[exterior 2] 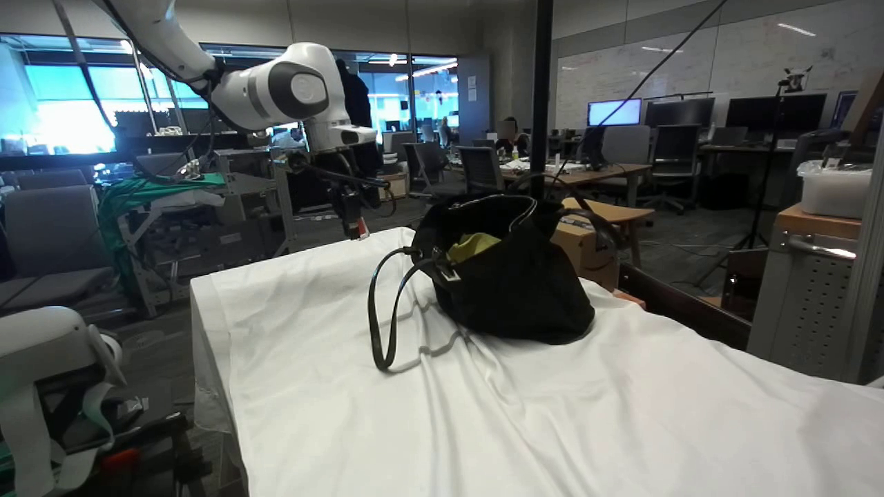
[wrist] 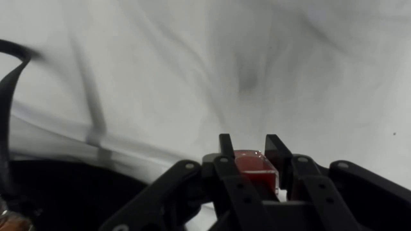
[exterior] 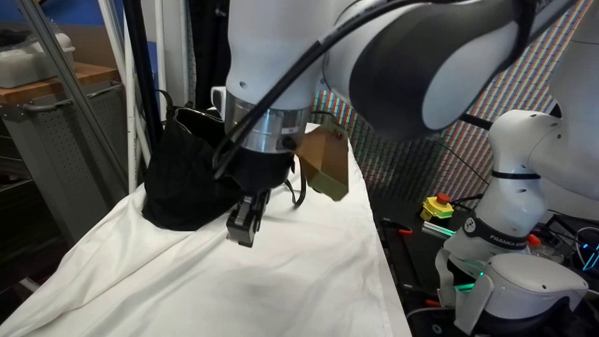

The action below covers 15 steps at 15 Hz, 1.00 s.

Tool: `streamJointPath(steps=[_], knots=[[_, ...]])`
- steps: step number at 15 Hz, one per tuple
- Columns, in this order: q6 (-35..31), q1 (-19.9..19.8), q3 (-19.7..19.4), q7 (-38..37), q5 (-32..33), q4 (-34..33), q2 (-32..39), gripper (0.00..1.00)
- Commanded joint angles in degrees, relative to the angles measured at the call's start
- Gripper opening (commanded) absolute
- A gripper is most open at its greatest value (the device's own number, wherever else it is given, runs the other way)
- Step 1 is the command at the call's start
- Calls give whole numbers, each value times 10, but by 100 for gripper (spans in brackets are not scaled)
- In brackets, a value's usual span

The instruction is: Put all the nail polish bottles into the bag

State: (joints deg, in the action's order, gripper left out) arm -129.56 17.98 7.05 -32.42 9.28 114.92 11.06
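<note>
Red nail polish bottle (wrist: 253,163) sits pinched in the gripper (wrist: 249,144), jaws closed to its width, beside the bag (exterior 2: 514,293), whose open mouth (exterior 2: 480,221) lies sideways and probably higher, so lift before crossing.

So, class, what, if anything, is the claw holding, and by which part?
The claw holds a red nail polish bottle, apparently by the sides of its body.

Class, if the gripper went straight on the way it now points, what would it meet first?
Most likely the cloth: the gripper, holding the red bottle, points down at it, with the bag off to one side. How far below the cloth lies is unclear.
</note>
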Motion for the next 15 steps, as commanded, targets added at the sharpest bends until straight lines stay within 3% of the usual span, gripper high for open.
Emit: streamJointPath(steps=[1, 15], knots=[[18, -28, -11, 8, 13, -32, -18, 15], [46, -107, -49, 30, 12, -124, -13, 15]])
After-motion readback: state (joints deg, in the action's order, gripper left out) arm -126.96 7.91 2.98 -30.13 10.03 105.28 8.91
